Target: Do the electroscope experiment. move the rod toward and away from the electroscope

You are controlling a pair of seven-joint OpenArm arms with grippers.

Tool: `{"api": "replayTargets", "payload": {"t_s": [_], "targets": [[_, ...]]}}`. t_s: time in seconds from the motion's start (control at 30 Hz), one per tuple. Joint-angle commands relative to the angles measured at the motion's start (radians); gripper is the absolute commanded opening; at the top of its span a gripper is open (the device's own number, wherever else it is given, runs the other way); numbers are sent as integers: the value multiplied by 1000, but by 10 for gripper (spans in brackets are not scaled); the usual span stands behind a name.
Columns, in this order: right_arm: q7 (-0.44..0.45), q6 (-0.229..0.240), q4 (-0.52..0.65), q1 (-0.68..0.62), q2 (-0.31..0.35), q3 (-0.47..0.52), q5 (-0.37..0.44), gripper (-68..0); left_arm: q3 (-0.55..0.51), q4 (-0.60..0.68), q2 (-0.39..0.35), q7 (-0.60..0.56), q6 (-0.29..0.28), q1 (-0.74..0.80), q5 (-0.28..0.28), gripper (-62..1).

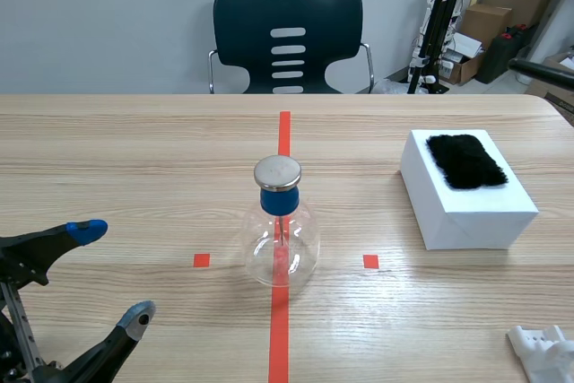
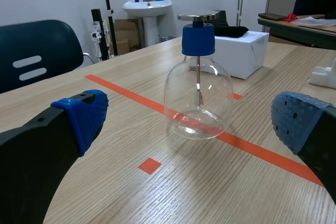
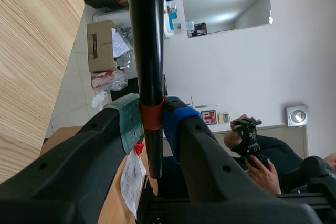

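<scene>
Scene view: one electroscope (image 1: pixel 279 221) sits in the middle of the surface (image 1: pixel 134 150) on the red tape line, open wood all round. One white box (image 1: pixel 466 190) to its right carries a black fur patch (image 1: pixel 465 161). Left end effector (image 1: pixel 112 274) is near-left, fingers spread, arm cut off. A dark bar (image 1: pixel 543 71) pokes in far right, can't tell if it's arm or rod.

Left wrist view: electroscope ahead of the spread fingers, untouched.

Right wrist view: right end effector (image 3: pixel 151 124) pinching one black rod (image 3: pixel 144 35), upper end cut off.
</scene>
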Motion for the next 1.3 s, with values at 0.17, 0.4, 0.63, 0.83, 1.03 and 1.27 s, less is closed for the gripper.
{"api": "replayTargets", "payload": {"t_s": [0.17,0.4,0.63,0.83,1.03,1.27], "targets": [[-63,-15,21,3,67,10,19,-671,1,12,0,-15,-2,-3,-7,14],[-132,-6,70,39,151,-16,-20,-671,1,12,0,-15,-2,-3,-7,14],[-270,-6,71,163,267,-162,-108,-671,1,12,0,-15,-2,-3,-7,14],[-362,58,71,313,338,-337,-215,-671,1,12,0,-15,-2,-3,-7,14],[-399,91,71,436,355,-513,-371,-671,1,12,0,-15,-2,-3,-7,14],[-431,151,60,531,344,-680,-511,-671,1,12,0,-15,-2,-3,-7,14]]}}
